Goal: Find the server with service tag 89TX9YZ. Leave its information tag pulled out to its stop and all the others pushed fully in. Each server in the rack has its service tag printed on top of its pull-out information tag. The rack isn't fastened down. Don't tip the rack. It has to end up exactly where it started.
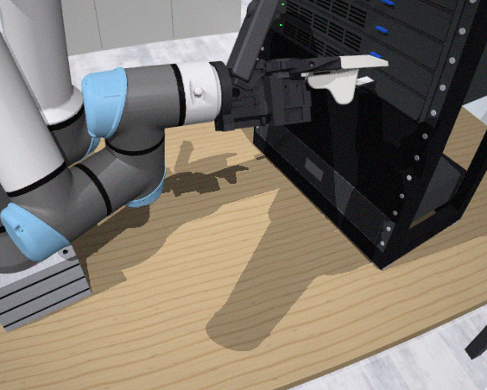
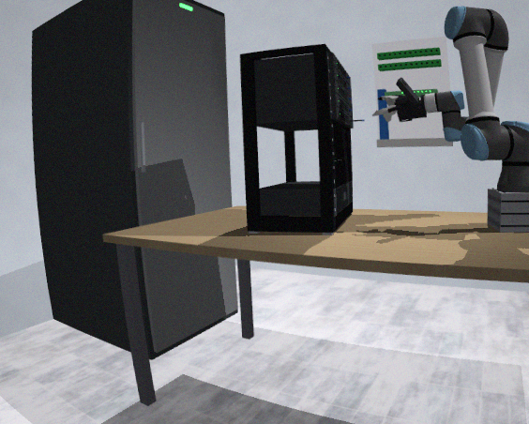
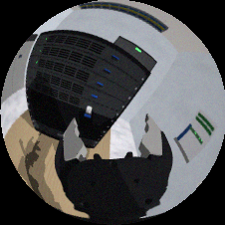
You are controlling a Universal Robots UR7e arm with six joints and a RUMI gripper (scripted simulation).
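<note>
blk rack [image 1: 317, 190] [image 2: 326, 141] [image 3: 31, 107], blue tag tabs [image 1: 382, 29] [image 3: 100, 84], wht/gry arm w/ lt-blue caps [image 1: 105, 101] [image 2: 455, 22], tan striped-grain tabletop [image 1: 173, 311] [image 2: 375, 249] [image 3: 49, 174]

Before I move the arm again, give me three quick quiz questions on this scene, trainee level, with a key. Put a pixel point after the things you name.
1. True or false: the hand [image 1: 367, 82] [image 2: 379, 107] [image 3: 111, 116] is closed on the extended information tag [image 1: 365, 80] [image 2: 358, 120] [image 3: 89, 110].
2. Multiple choice: what colour are the pull tabs on the servers' fronts?
A. red
B. blue
C. yellow
3. Fill in: the server rack [image 1: 380, 259] [image 2: 252, 141] [image 3: 31, 105] stands on a ____ table [image 1: 181, 302] [image 2: 399, 253] [image 3: 20, 149].

Key: 1. false; 2. B; 3. wooden
</note>
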